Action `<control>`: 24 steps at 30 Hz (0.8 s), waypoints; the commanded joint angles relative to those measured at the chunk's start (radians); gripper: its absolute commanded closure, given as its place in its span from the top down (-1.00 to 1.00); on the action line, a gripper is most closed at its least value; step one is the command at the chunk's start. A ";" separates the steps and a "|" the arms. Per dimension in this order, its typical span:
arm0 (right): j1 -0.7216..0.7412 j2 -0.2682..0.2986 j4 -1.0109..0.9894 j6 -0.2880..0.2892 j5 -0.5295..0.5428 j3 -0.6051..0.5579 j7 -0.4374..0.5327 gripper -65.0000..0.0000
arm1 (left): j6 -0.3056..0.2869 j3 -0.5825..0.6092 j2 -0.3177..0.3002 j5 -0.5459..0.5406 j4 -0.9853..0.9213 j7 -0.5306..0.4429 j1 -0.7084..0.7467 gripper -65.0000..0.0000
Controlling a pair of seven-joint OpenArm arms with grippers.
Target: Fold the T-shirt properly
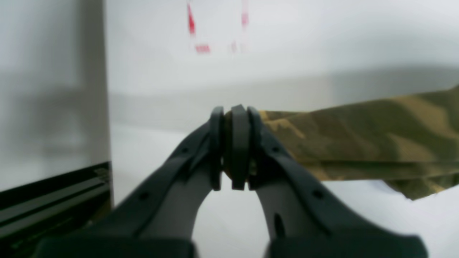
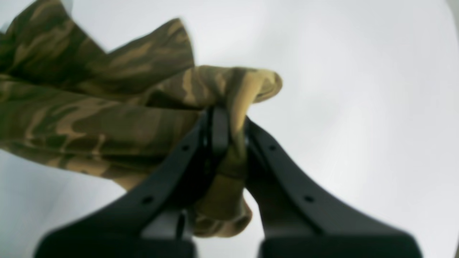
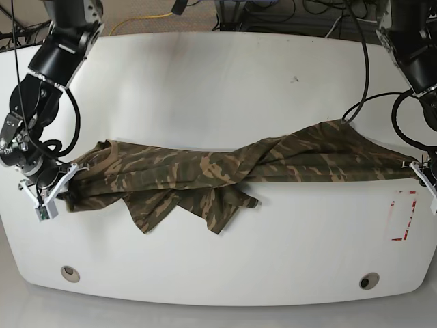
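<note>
**Two grips, one camouflage T-shirt pulled lengthwise across the table**

Stretched side to side between both arms: the camouflage T-shirt [image 3: 225,171], long axis running across the white table [image 3: 218,89], parallel to its near edge. Clamped at one end by the right gripper [image 3: 60,179] at the base view's left, close beside the collar end. Clamped at the far end by the left gripper [image 3: 422,167] at the base view's right edge, where the cloth narrows to a taut point.

Confirmed from the wrists. Left gripper [image 1: 233,147] closed, jaws pressed together on a thin pinch of fabric, T-shirt [image 1: 358,139] trailing off to that view's right. Right gripper [image 2: 226,132] closed too, a thicker bunched fold of T-shirt [image 2: 89,104] squeezed between the jaws, the rest spreading to that view's left.

Middle of the garment twisted and rumpled, a loose flap hanging toward the near edge. Neither arm nearer than the other; each at its own end. Judged: coming move hinges on that axis, so spreading or laying flat likely needs both ends carried together, kept level and square to the table.

No brand or label legible on the cloth. Red markings [image 3: 403,215] on the table near the left gripper, too blurred to read.
</note>
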 commanded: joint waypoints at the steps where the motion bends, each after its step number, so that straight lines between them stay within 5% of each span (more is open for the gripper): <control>1: -0.055 -0.009 0.047 -0.006 0.013 0.035 0.021 -1.00 | 0.004 -0.006 -0.025 0.009 0.016 -0.055 0.030 -1.00; 11: -0.312 -0.032 0.082 -0.006 0.115 0.069 0.022 -1.00 | 0.004 -0.006 -0.031 0.009 0.012 -0.106 0.198 -1.00; 24: -0.397 -0.032 0.074 -0.006 0.112 0.071 0.025 -1.00 | 0.004 -0.069 -0.027 0.009 0.010 -0.108 0.297 -1.00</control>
